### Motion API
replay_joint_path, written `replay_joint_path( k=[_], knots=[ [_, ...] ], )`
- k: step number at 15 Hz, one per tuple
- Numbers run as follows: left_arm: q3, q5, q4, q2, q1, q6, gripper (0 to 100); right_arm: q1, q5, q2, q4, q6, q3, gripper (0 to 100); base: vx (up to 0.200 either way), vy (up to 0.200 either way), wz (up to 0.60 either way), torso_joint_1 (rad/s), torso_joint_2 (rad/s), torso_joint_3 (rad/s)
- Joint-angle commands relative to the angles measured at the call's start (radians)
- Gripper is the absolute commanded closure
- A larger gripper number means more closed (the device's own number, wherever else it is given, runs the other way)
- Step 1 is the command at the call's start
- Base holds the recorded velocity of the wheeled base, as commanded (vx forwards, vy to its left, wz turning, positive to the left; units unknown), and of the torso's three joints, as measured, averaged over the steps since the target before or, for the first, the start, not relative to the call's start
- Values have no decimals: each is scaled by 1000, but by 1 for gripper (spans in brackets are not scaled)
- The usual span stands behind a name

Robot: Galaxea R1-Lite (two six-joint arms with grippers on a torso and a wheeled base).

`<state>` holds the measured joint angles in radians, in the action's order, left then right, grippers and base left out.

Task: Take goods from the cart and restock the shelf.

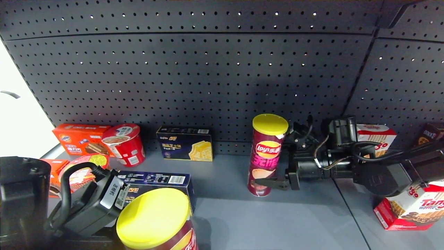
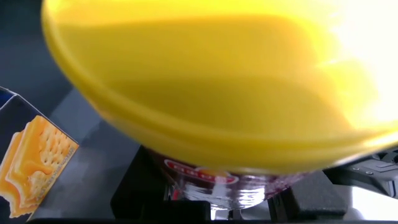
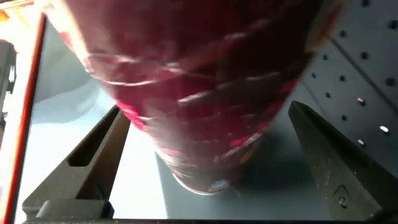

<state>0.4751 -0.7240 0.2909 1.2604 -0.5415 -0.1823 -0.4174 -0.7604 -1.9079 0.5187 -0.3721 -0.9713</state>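
Grey shelf [image 1: 277,215], dark pegboard back. The standing chip can [image 1: 265,156] is upright at mid-shelf, yellow lid on top. The right gripper [image 1: 269,181] brackets its lower body, fingers [image 3: 93,162] spread with gaps on both sides. The second chip can [image 1: 154,218] sits at the shelf's front left; the left gripper [image 2: 217,202] appears to pinch it, contact largely hidden by the lid.
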Motion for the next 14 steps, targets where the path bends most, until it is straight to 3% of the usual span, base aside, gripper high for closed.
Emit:
replay_joint_path(
  k=[1, 2, 8, 14],
  knots=[
    [-1, 0, 1, 1, 0, 0, 100, 0, -37, -7, 10, -8, 6, 0, 0, 0, 0, 0, 0, 0],
    [-3, -2, 1, 1, 0, 0, 100, 0, -42, -5, 12, -10, 13, 100, 0, 0, 0, 0, 0, 0],
    [-6, 0, 1, -1, 2, 0, 100, -1, -27, 30, 12, -10, 39, 100, 0, 0, 0, 0, 0, 0],
    [-7, 0, 1, -3, 0, 0, 100, -9, -25, 181, 12, -11, 204, 100, 0, 0, 0, 0, 0, 0]
  ],
)
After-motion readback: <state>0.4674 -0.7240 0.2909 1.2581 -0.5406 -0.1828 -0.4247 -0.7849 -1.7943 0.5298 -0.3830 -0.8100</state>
